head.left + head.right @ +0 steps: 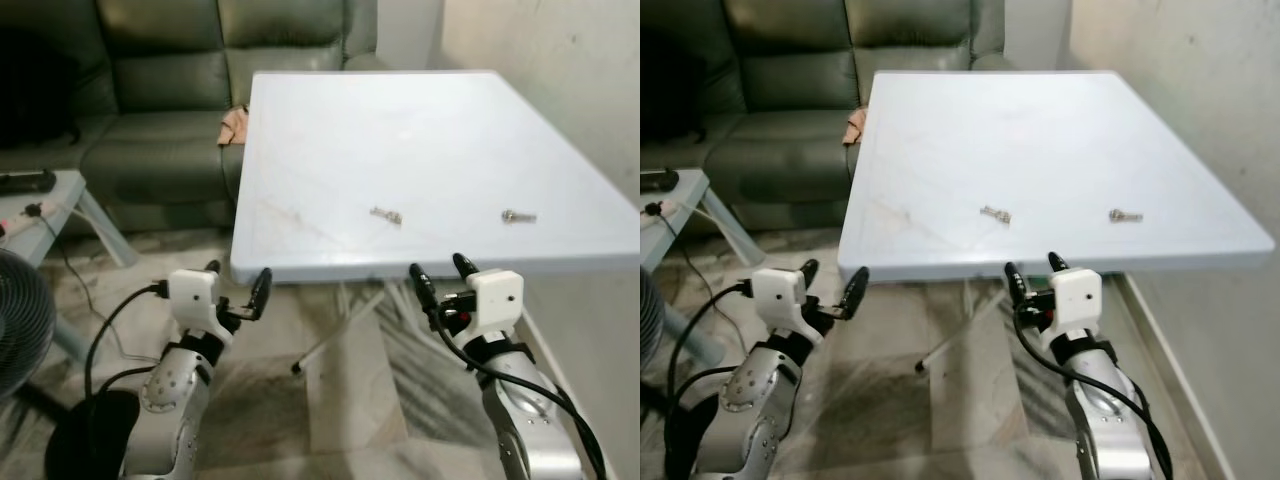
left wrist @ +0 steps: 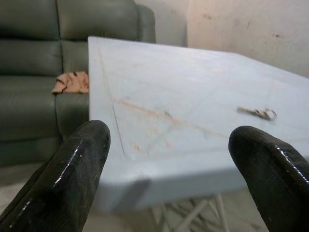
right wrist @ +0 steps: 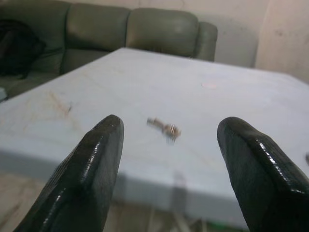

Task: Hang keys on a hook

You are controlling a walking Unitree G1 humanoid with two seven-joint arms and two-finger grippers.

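Two small metal keys lie on the pale blue table [image 1: 330, 130]: one key [image 1: 385, 214] near the middle front, another key [image 1: 518, 215] toward the front right. My right gripper [image 1: 440, 272] is open, held above and before the table's front edge, in line with the middle key [image 3: 165, 128]. My left gripper [image 1: 236, 285] is open too, by the table's front left corner; the middle key [image 2: 257, 113] lies off to its right. Both grippers are empty.
A dark green sofa [image 1: 150, 90] stands behind the table with an orange cloth [image 1: 234, 124] on its seat. A fan [image 1: 20, 320] and a low side table [image 1: 50, 200] with a remote stand at the left. A wall [image 1: 560, 60] runs along the right.
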